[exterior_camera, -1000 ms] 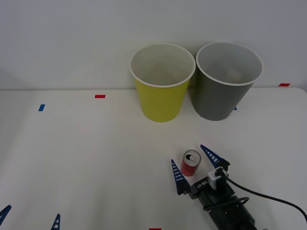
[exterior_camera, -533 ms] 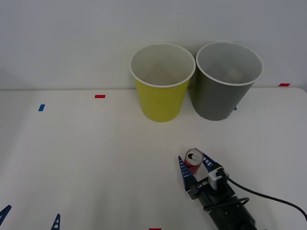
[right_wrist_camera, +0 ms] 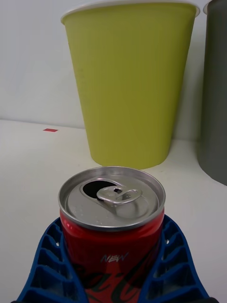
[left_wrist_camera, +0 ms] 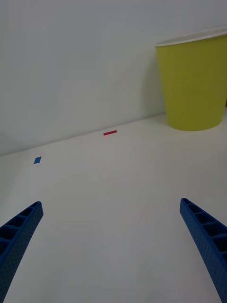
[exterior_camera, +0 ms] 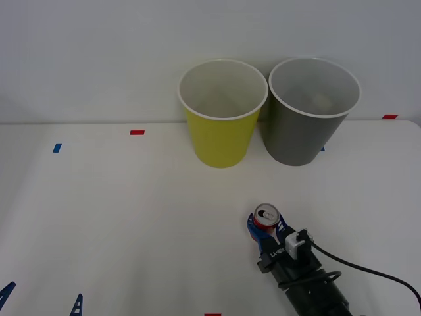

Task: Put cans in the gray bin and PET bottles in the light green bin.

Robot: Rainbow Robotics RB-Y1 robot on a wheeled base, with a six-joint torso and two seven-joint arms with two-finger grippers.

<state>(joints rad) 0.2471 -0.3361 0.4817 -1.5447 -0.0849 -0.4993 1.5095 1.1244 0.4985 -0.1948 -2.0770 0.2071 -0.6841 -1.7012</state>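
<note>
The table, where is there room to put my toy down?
The wide white stretch of table between the red tape mark and the open left gripper is bare. It's crowded where the right gripper clamps the red can, before the light green bin and gray bin.

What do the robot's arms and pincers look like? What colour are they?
Each pincer has two blue ribbed fingers, like little lattices that taper to points. The right pincer sits on a black wrist with white lettering, a small white plug block and a black cable trailing off. The left pincer shows just its blue pointed fingertips at the front view's lower edge.
</note>
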